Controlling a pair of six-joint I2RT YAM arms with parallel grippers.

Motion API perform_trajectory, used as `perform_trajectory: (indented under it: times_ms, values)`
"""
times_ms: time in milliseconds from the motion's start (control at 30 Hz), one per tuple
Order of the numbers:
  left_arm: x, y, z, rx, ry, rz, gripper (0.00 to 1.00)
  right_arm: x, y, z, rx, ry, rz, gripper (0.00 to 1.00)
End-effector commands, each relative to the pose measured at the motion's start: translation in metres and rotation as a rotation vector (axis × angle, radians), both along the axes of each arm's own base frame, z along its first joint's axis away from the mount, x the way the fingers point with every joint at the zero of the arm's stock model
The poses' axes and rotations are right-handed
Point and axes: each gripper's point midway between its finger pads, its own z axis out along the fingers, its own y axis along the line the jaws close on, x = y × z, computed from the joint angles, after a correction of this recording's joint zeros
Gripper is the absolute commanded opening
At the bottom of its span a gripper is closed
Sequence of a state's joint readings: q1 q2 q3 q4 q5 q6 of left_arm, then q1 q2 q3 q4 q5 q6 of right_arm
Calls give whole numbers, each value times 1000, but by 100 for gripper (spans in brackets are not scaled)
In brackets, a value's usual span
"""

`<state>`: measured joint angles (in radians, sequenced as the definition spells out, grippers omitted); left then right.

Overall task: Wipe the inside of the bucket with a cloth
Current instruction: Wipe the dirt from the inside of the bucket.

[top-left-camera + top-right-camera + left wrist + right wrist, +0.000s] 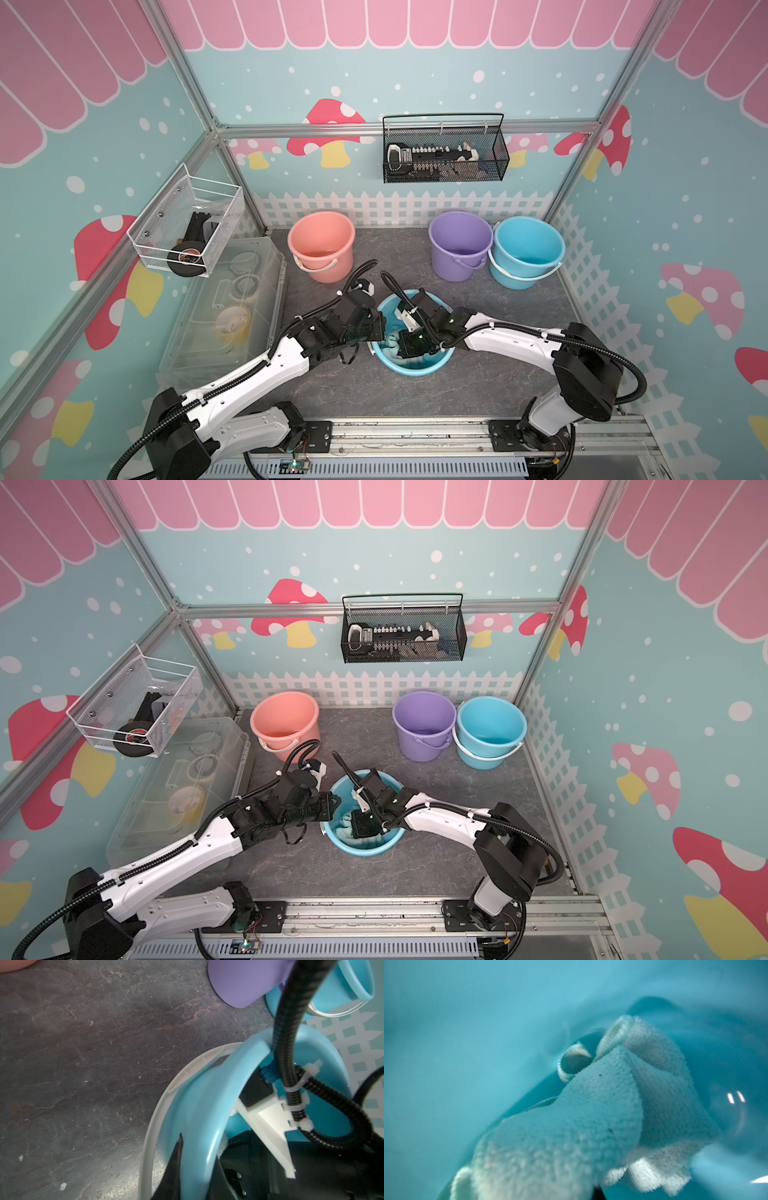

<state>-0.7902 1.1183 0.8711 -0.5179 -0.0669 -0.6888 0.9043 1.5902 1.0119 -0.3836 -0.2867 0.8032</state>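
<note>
Grey tabletop point(478, 386) under four buckets point(415, 369), clear box point(195, 353).

Grey bench point(415, 253) inside a walled cell. The near bucket point(415, 369) stands front and centre. Its mouth is mostly filled by the right end effector point(409, 351), closed in the bunched cloth point(591, 1126), with the arm lying across the right rim. The left end effector point(376, 332) clamps the left rim and blocks that side. Open bench lies in front of the bucket, to its right, and between the pink bucket point(322, 245) at back left and the purple bucket point(459, 245), which is just beside a far blue bucket point(525, 249). A clear plastic box point(232, 291) fills the left edge.
</note>
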Motion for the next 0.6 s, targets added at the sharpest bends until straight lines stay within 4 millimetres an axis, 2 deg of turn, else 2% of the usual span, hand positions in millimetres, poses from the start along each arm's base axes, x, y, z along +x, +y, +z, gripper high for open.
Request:
perform_trajectory:
  times_ms: [0, 267, 433, 567]
  values:
    - [-10, -23, 21, -55, -31, -119, 0, 34, -11, 19, -50, -202, -29, 0]
    - [-9, -23, 21, -44, -33, -124, 0, 46, -34, 94, -15, -636, 100, 0]
    - [-10, -25, 21, -46, -33, -135, 0, 37, -36, 132, 24, -895, 290, 0]
    - [-12, -27, 22, -48, -32, -154, 0, 23, -38, 158, -5, -1148, 537, 0]
